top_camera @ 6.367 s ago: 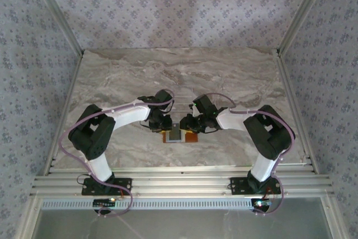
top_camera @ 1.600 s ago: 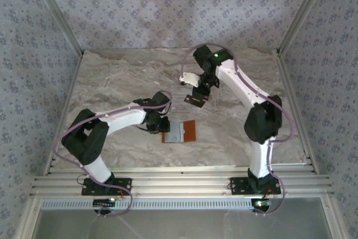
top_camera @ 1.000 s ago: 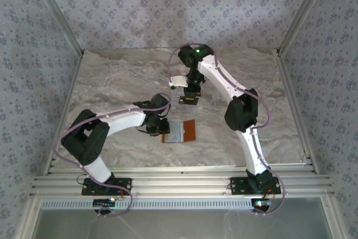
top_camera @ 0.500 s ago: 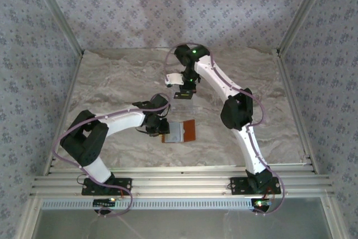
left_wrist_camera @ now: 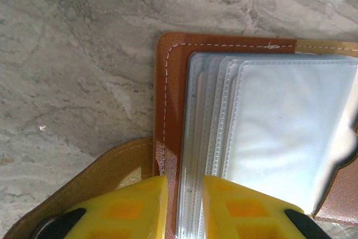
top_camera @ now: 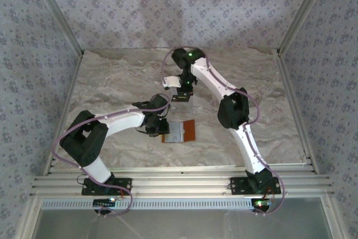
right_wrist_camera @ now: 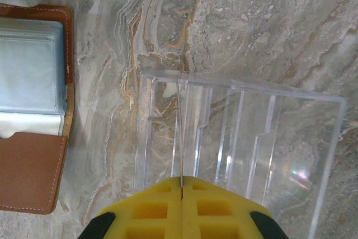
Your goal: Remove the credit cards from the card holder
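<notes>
**Right gripper poised to slot a card into the clear rack**

The right gripper (right_wrist_camera: 182, 186) has its yellow fingers pressed together on a thin pale card (right_wrist_camera: 179, 132). The card is held edge-on and upright, directly above the see-through plastic rack (right_wrist_camera: 268, 138) on the marble-patterned table (top_camera: 112, 82). Its lower edge appears to sit over one of the left-hand slots, close to a divider.

To do this step well, the card should stay vertical and parallel to the rack's dividers. It should descend straight, and the fingers should part only once it rests inside the slot. A slight tilt could catch the card on a divider or nudge the light rack sideways.

The left gripper (left_wrist_camera: 183, 194) is part open at the left edge of the brown leather bifold wallet (left_wrist_camera: 168, 110), with one finger on either side of its stitched rim and stacked clear sleeves. The wallet lies open on the table, near the rack. Whether the sleeves hold more cards cannot be told.

From above, the right arm stretches far forward and inward, its wrist pointing down over the rack. The left arm is folded, its elbow out to the left and its forearm reaching across to the wallet.
</notes>
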`<state>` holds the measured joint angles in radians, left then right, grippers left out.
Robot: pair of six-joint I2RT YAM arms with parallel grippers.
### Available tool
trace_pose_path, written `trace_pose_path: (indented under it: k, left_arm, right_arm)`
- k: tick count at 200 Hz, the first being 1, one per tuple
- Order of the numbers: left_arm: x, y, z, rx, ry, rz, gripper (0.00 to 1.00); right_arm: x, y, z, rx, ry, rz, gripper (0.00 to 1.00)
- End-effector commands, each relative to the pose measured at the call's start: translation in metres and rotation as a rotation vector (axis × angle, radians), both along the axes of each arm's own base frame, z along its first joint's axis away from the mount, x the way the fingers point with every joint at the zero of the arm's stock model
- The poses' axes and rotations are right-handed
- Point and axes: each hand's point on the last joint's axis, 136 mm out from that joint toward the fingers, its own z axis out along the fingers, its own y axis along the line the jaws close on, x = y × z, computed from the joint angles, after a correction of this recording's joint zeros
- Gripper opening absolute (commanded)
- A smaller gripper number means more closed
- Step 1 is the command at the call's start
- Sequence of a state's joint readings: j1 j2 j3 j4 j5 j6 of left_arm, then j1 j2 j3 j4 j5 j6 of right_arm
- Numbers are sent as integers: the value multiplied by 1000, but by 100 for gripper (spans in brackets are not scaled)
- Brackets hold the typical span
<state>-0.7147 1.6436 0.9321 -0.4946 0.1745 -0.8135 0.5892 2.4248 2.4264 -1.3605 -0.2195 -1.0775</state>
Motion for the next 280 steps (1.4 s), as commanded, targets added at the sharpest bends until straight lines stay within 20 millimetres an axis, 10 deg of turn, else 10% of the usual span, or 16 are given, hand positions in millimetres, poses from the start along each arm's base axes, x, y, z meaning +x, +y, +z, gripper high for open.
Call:
trace_pose_path:
  k: [1, 243, 280]
  left_arm:
    - [-4, 2, 4, 5, 3, 5, 25]
    - [-5, 3, 4, 14, 3, 10, 24]
    - [-4, 3, 4, 15, 3, 14, 24]
  right_arm:
    - [-10, 0, -15, -23, 75, -9, 0]
    - [-32, -31, -21, -180, 147, -104, 0]
    - [-27, -25, -20, -158, 123, -104, 23]
